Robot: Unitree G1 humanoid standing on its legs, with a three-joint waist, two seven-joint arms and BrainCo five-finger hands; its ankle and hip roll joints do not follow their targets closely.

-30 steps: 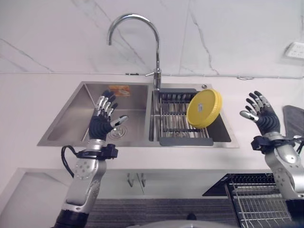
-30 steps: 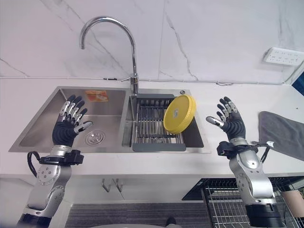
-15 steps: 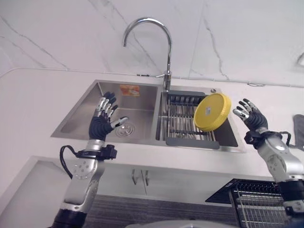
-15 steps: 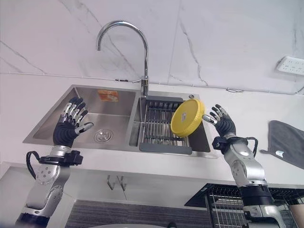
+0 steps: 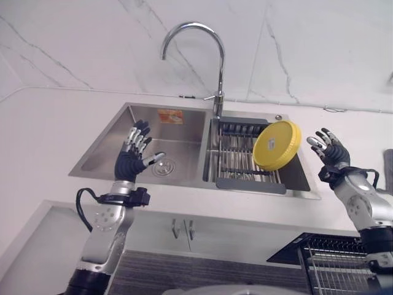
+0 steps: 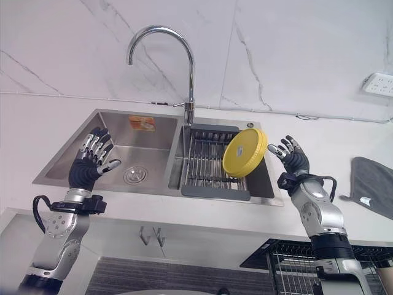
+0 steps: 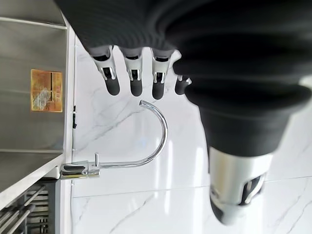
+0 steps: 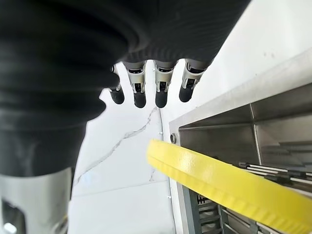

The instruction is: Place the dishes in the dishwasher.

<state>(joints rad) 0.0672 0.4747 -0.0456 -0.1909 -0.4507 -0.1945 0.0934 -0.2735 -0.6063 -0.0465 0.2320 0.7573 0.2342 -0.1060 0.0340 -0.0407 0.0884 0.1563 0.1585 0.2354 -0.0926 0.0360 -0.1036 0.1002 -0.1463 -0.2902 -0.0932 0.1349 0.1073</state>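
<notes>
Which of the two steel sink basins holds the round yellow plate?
The basin on the robot's right, fitted with the dark wire drying rack; the yellow plate stands tilted there. The basin on its left shows a drain and an orange label.

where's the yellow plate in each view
Left eye view: yellow plate leaning in the sink's right basin rack, beside the right hand.
Right eye view: same spot.
Left wrist view: not in it.
Right wrist view: its rim below the fingertips.
Shared landmark: faucet.
</notes>
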